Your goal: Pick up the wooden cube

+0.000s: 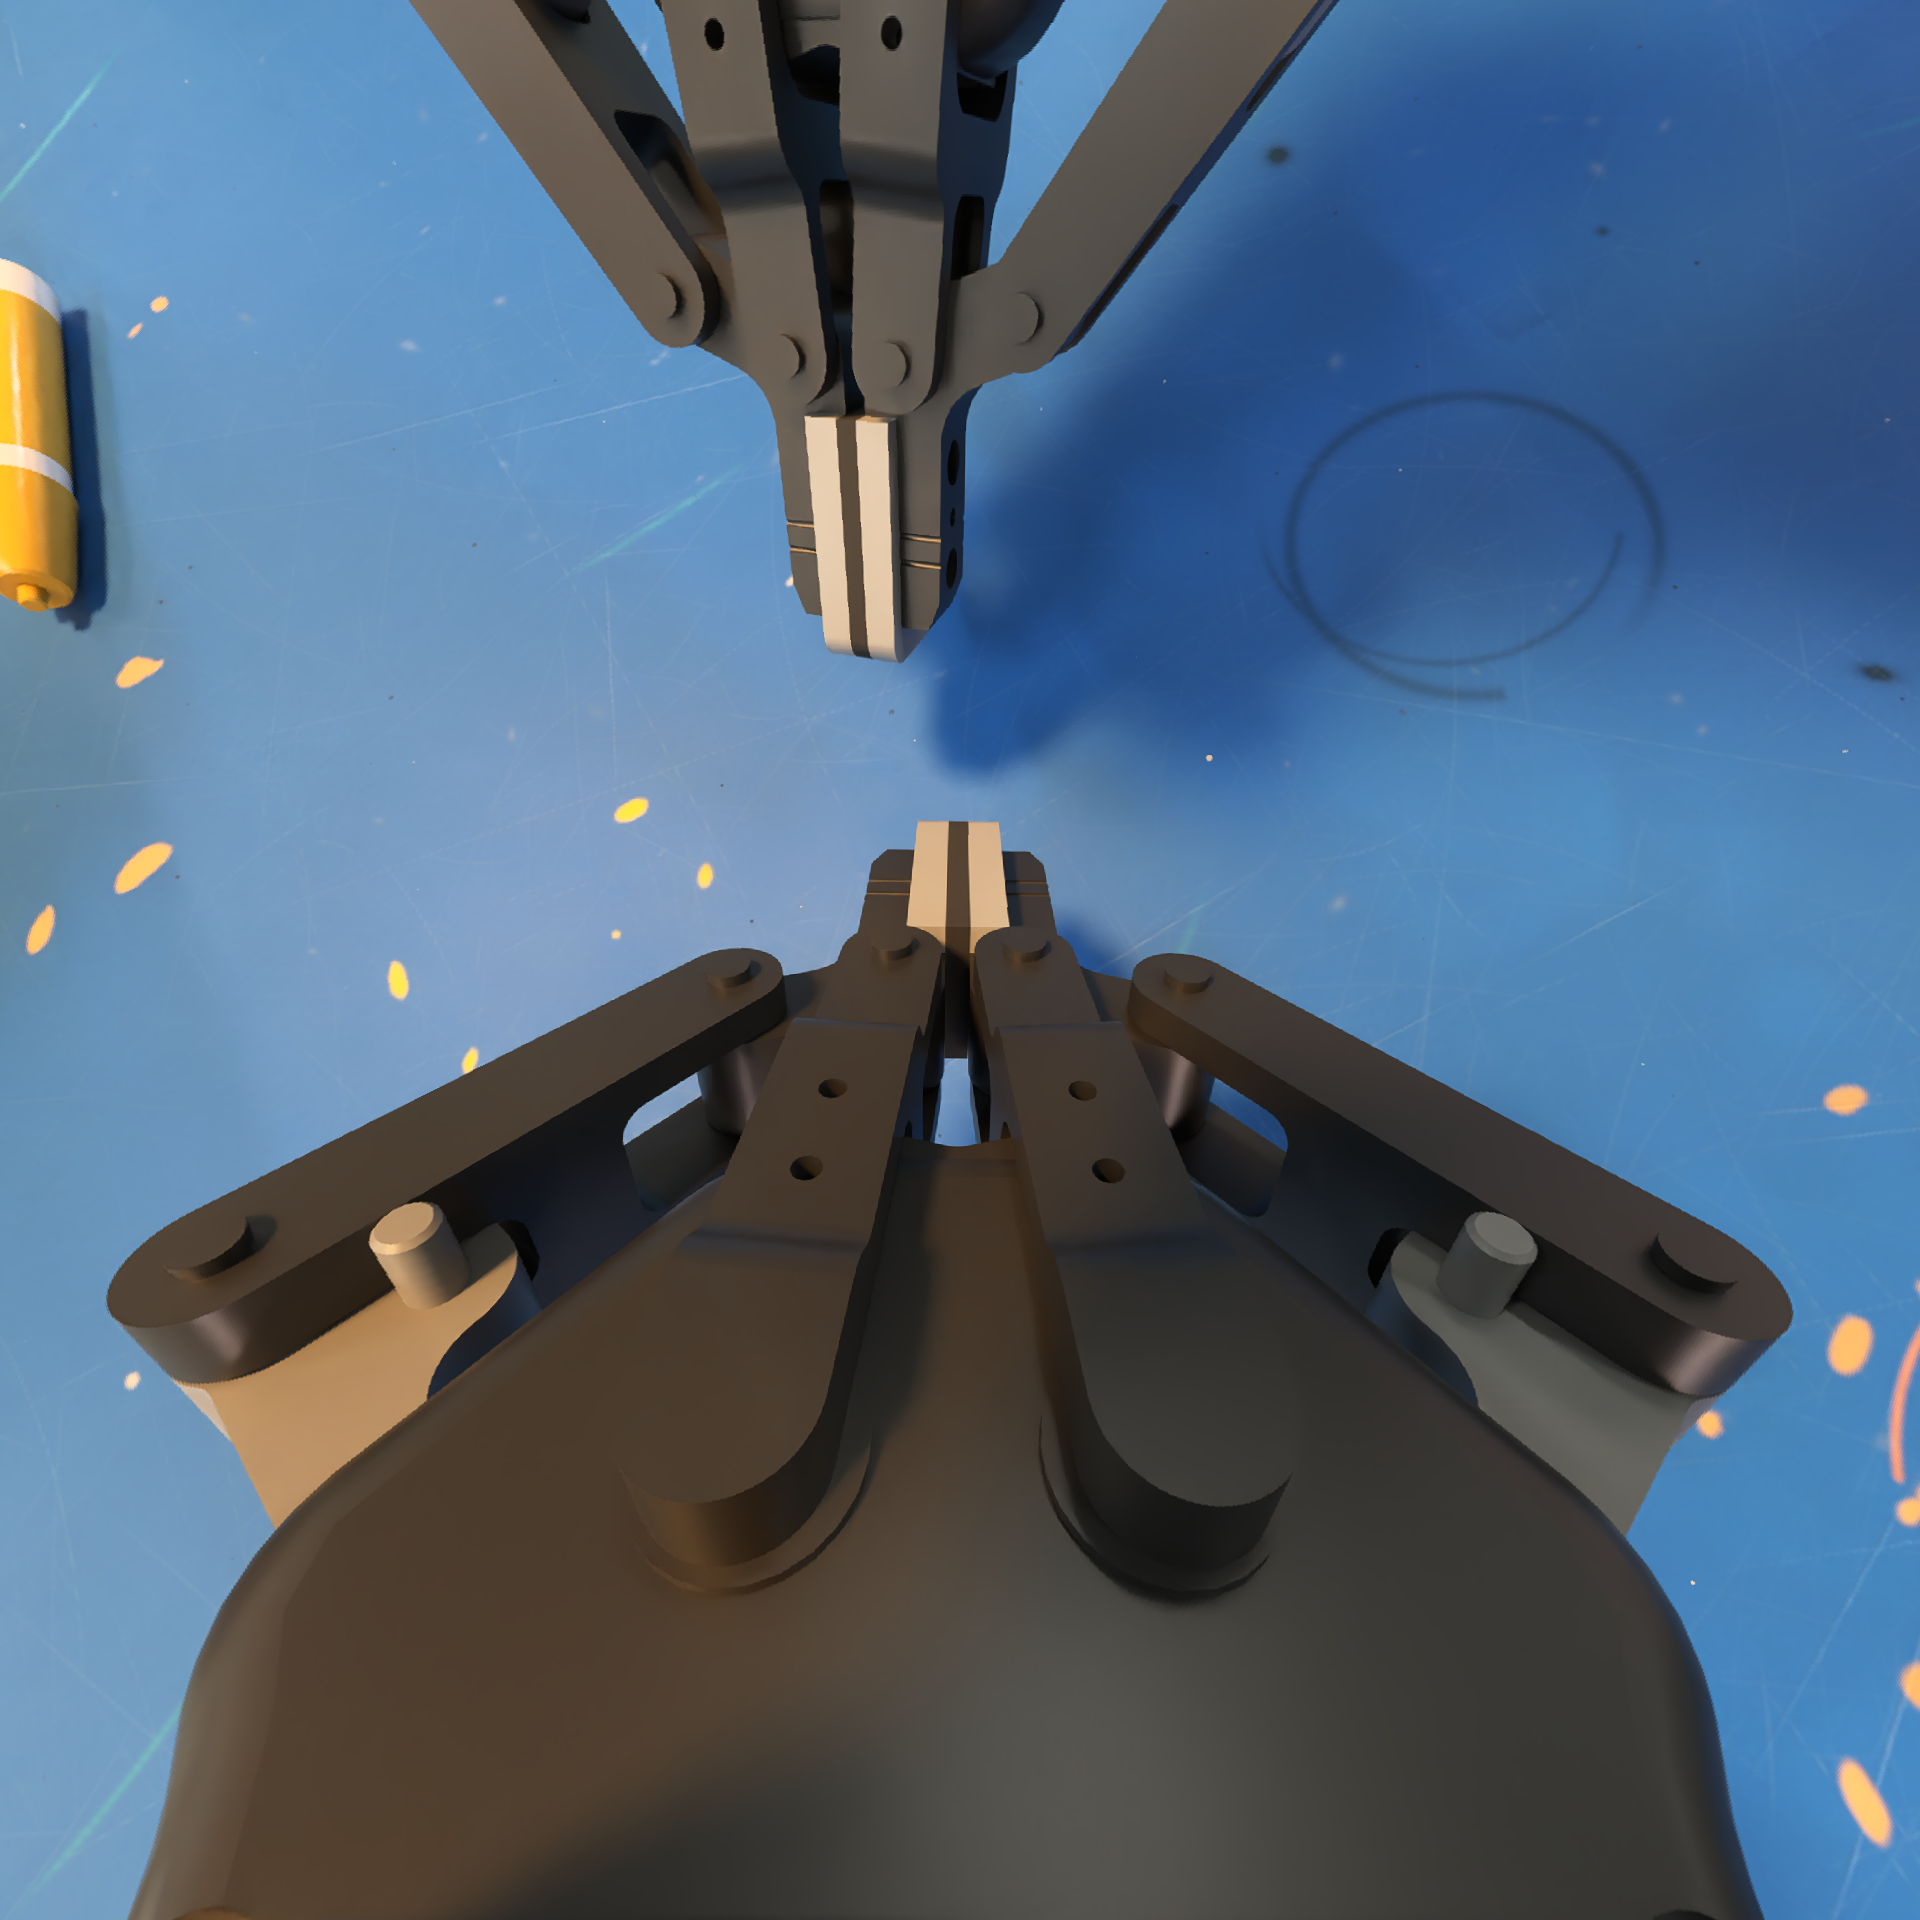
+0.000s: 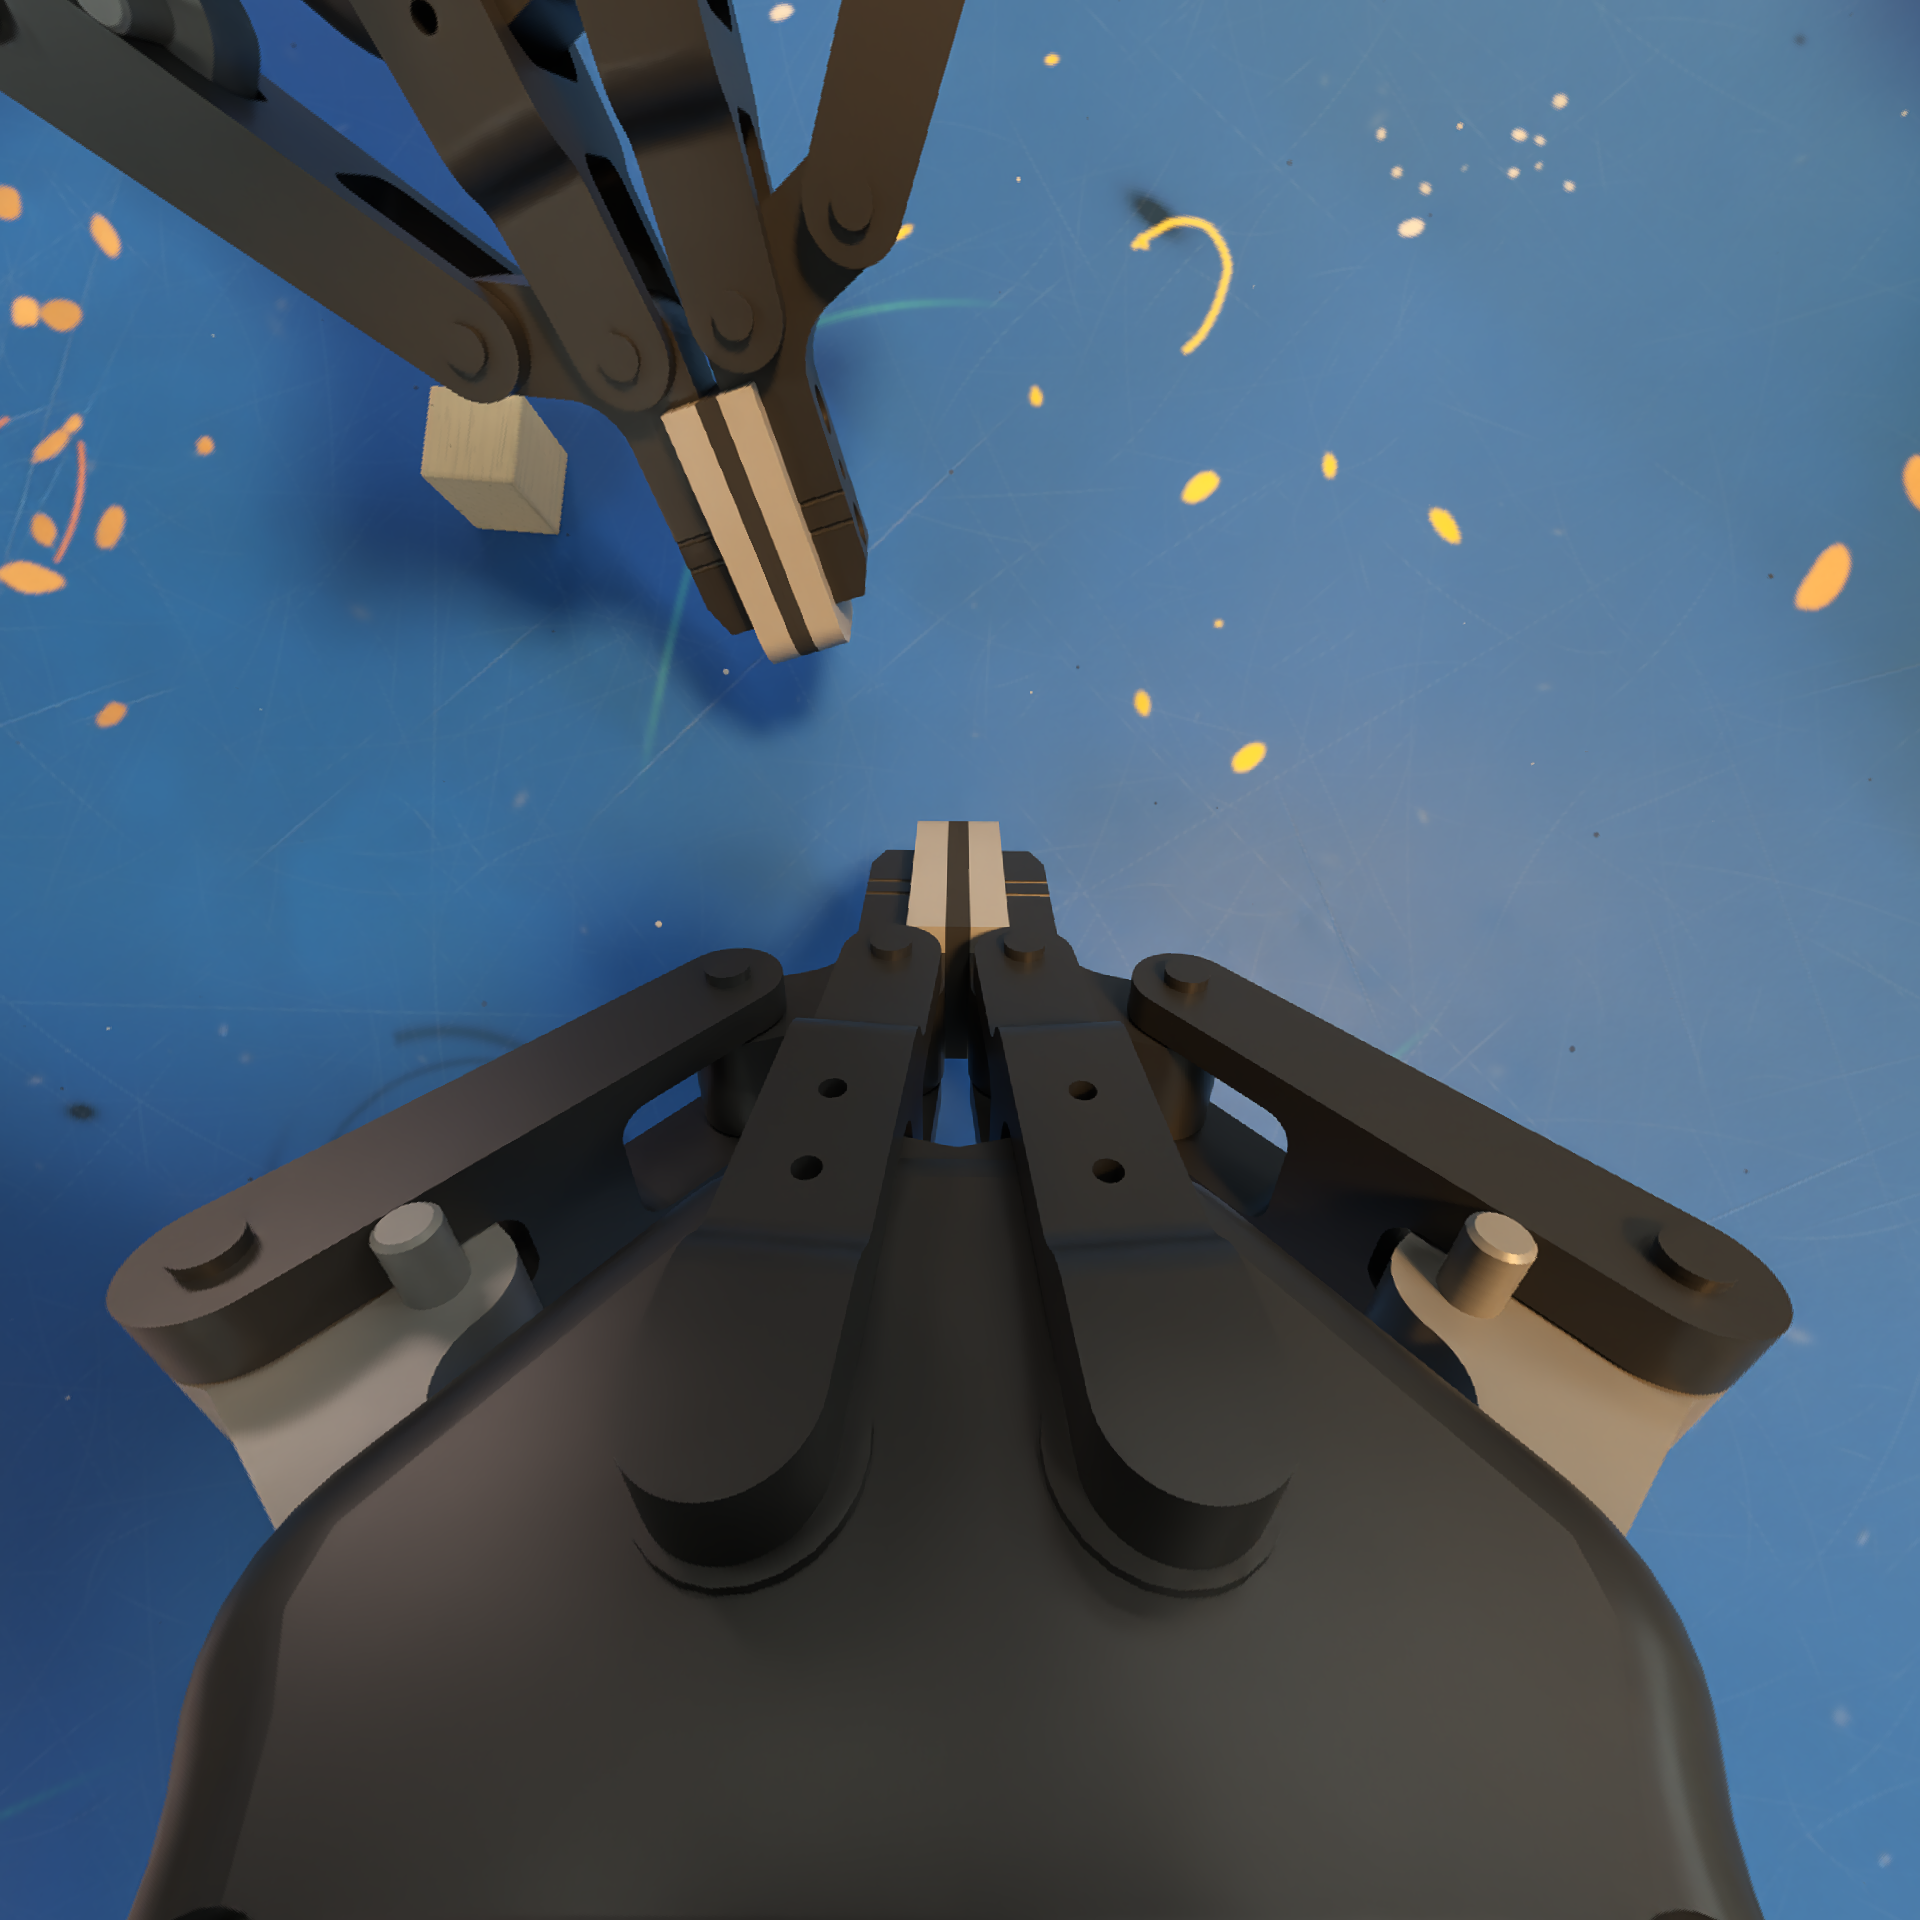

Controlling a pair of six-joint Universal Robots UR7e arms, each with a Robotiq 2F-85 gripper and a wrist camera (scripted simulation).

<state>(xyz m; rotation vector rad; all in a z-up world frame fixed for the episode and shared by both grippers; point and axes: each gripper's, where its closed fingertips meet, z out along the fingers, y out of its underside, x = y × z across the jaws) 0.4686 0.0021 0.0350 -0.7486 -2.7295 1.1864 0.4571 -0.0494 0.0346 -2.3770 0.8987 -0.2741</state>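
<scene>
The wooden cube (image 2: pixel 496 463) is pale and lies on the blue table at the upper left of the right wrist view, partly under the left arm's linkage. It does not show in the left wrist view. My left gripper (image 1: pixel 957 831) is shut and empty above the table; it also shows in the right wrist view (image 2: pixel 805 636), just right of the cube and apart from it. My right gripper (image 2: pixel 957 831) is shut and empty; it shows in the left wrist view (image 1: pixel 864 644) opposite the left gripper, tip toward tip.
A yellow cylinder with white bands (image 1: pixel 33 436) lies at the left edge of the left wrist view. The blue table (image 1: pixel 416 623) bears scratches, orange paint flecks and a dark ring mark (image 1: pixel 1465 540).
</scene>
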